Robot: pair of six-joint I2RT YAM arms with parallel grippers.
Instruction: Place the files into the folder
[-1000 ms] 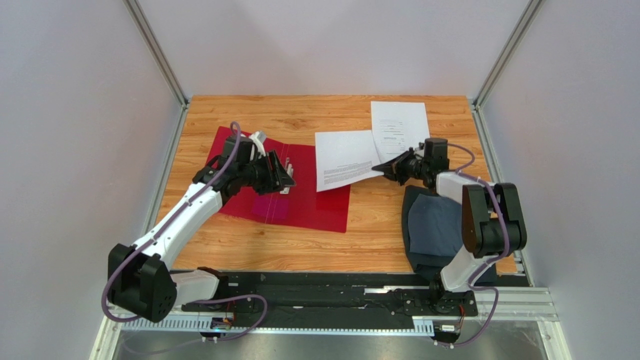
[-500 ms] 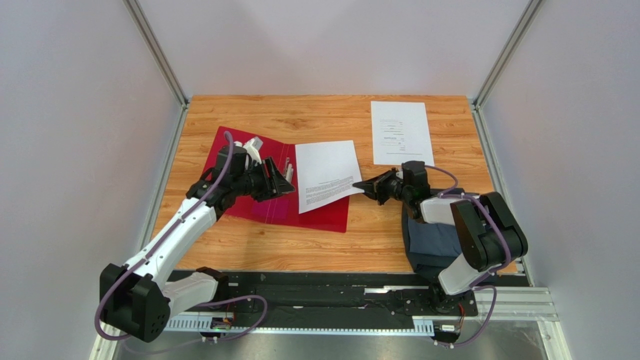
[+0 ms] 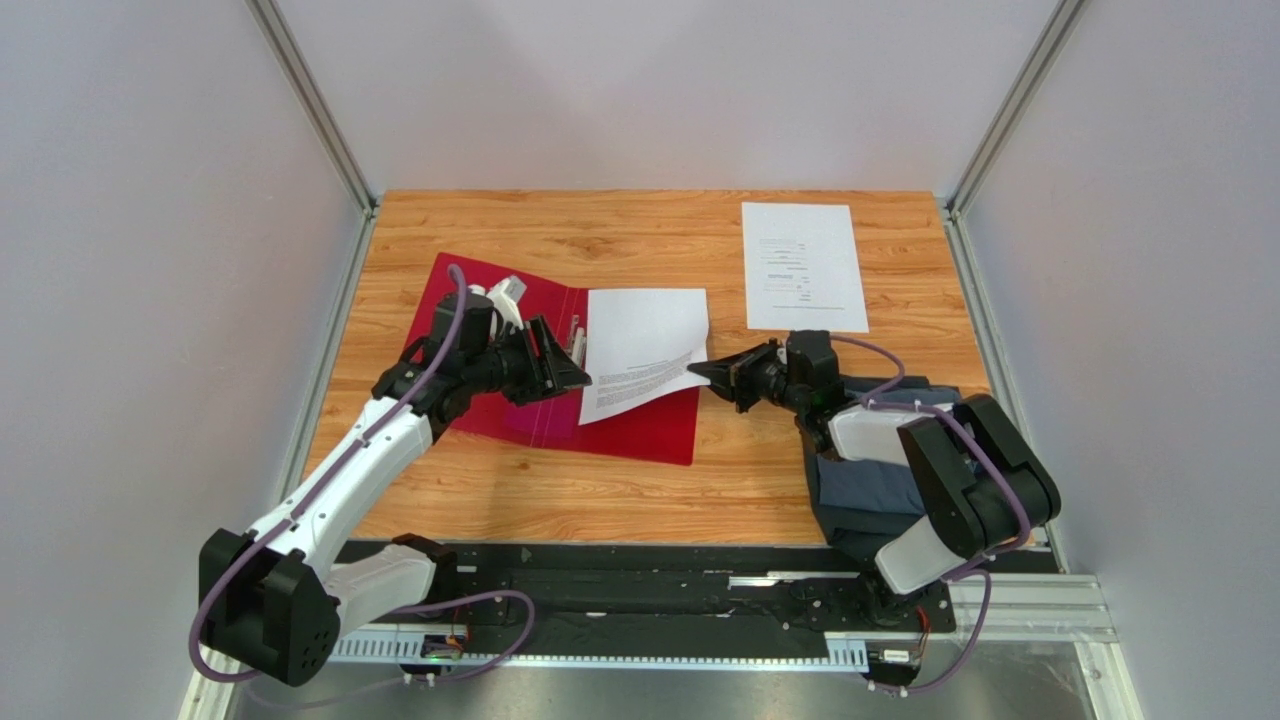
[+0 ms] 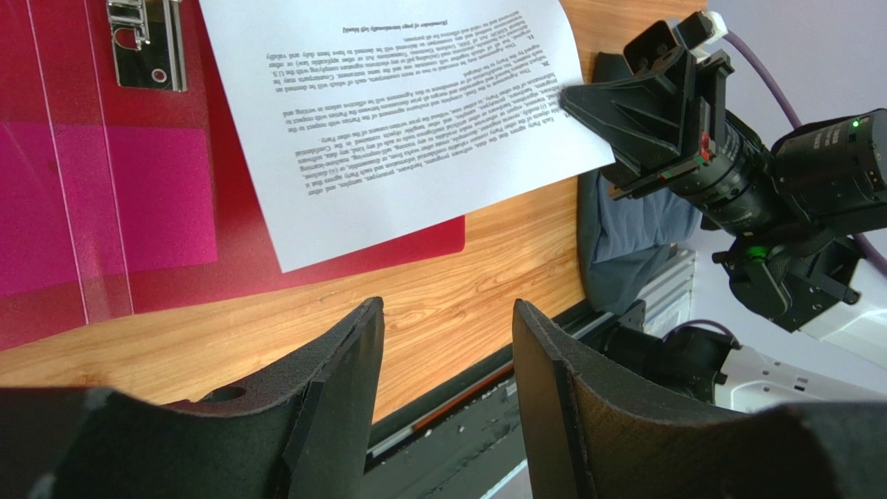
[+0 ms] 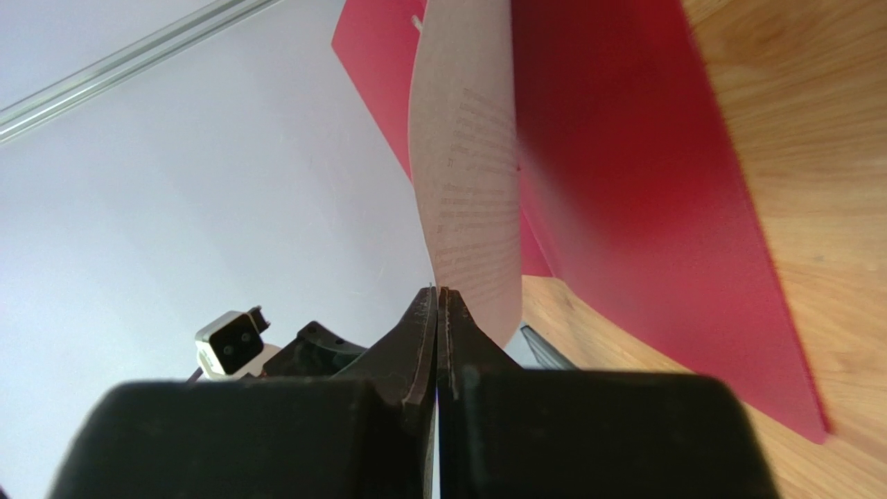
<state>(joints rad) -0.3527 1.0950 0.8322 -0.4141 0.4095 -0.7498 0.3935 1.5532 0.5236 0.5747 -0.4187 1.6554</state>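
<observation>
Wooden desk (image 3: 631, 488) with an open red folder (image 3: 649, 435) at left. One sheet (image 3: 643, 345) reaches over the folder's right half, its edge pinched in the closed right gripper (image 3: 718, 369). A second sheet (image 3: 803, 266) lies far right. The left gripper (image 3: 571, 365) hovers over the folder, jaws apart, empty

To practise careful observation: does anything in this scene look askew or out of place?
The sheet pinched by the right gripper is crooked over the red folder, overhanging its edge; the other sheet sits outside.

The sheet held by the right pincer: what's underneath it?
The sheet spreads over the open red folder's right half, with its edge in the right pincer overhanging the table. The metal clip shows beside it; the folder surface beneath is hidden.
</observation>
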